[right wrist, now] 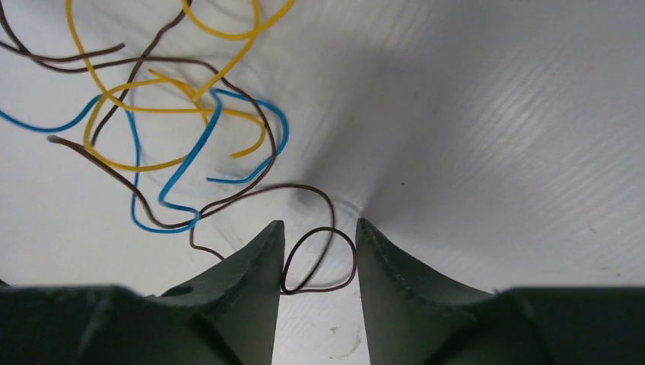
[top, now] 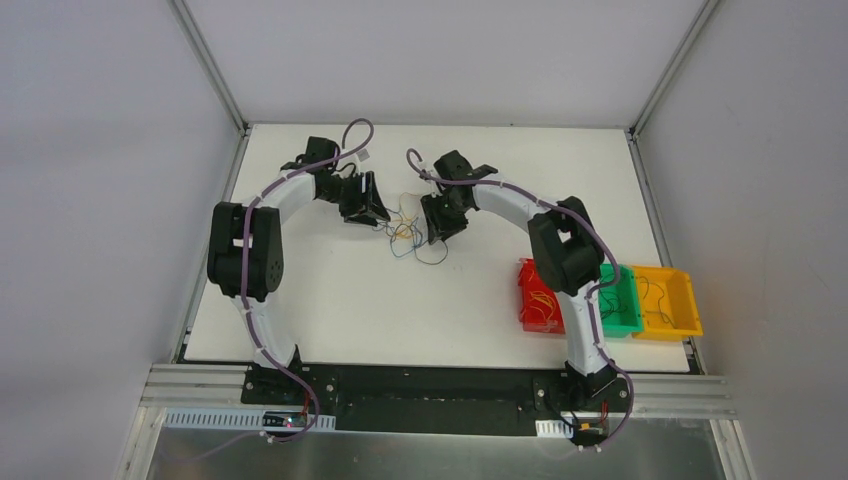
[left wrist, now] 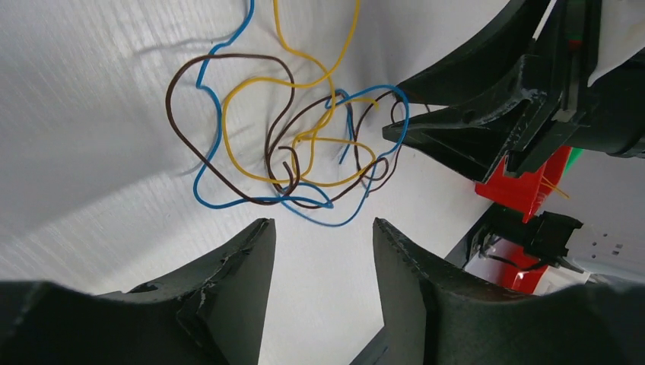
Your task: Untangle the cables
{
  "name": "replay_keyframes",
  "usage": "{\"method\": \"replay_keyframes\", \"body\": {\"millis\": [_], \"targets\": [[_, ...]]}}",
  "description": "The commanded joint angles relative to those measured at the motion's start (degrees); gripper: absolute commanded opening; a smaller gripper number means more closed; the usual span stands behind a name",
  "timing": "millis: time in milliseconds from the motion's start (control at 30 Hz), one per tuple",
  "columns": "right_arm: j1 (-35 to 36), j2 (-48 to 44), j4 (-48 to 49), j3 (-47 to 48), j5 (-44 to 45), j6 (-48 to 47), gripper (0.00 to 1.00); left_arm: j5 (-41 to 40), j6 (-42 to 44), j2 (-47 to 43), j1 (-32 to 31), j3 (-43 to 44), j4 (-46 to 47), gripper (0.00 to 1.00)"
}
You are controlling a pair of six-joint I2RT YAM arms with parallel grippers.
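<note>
A: Right end effector [right wrist: 318, 232], state?
B: Jaws part-way open, tips down close to the bench [right wrist: 494, 114]. A loop of the brown cable [right wrist: 316, 291] lies between the fingers [right wrist: 255, 266]. The loop is round and not squashed. Bracketed, not pinched, by my reading.

A: Left end effector [left wrist: 319, 224]?
B: Open as well, holding nothing. Only bare bench shows between its fingers. The nearest strand, a blue cable [left wrist: 335, 225], sits just beyond the tips.

A: Where is the cable tangle [top: 410, 233]?
B: Mid-bench, between the two end effectors, which close in on it from either side. In the left wrist view the yellow cables [left wrist: 226, 137], the blue and the brown cross one another many times in one loose knot. No strand lies apart from the rest.

A: Anything finished?
B: Three bins stand at the bench's right edge: red bin [top: 538, 300], green bin [top: 625, 308], yellow bin [top: 668, 300]. Thin wires show in the red and yellow ones. The green is partly behind the right arm, but thin wires show in it too. Some sorting may be done; that is only a judgement.

A: What is left?
B: All that lies on the bench. The knot is whole and no pull on it shows yet. The brown loop looks the likely first strand out, should the right jaws close on it.
</note>
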Motion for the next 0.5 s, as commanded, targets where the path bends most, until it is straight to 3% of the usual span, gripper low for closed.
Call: {"method": "replay_keyframes", "body": {"millis": [0, 233, 467], "targets": [[-0.3, -0.7, 4.4, -1.2, 2.0, 2.8, 0.35, 1.6, -3.4, -3.7, 0.7, 0.0, 7.2, 0.50], [-0.4, -2.0, 6.1, -4.1, -1.1, 4.6, 0.01, 3.2, -9.0, -1.3, -2.1, -2.8, 14.0, 0.64], [-0.3, -3.3, 7.3, -5.1, -2.0, 6.3, 0.00, 2.4, -10.0, 2.2, -6.7, -2.1, 19.0, 0.65]]}}
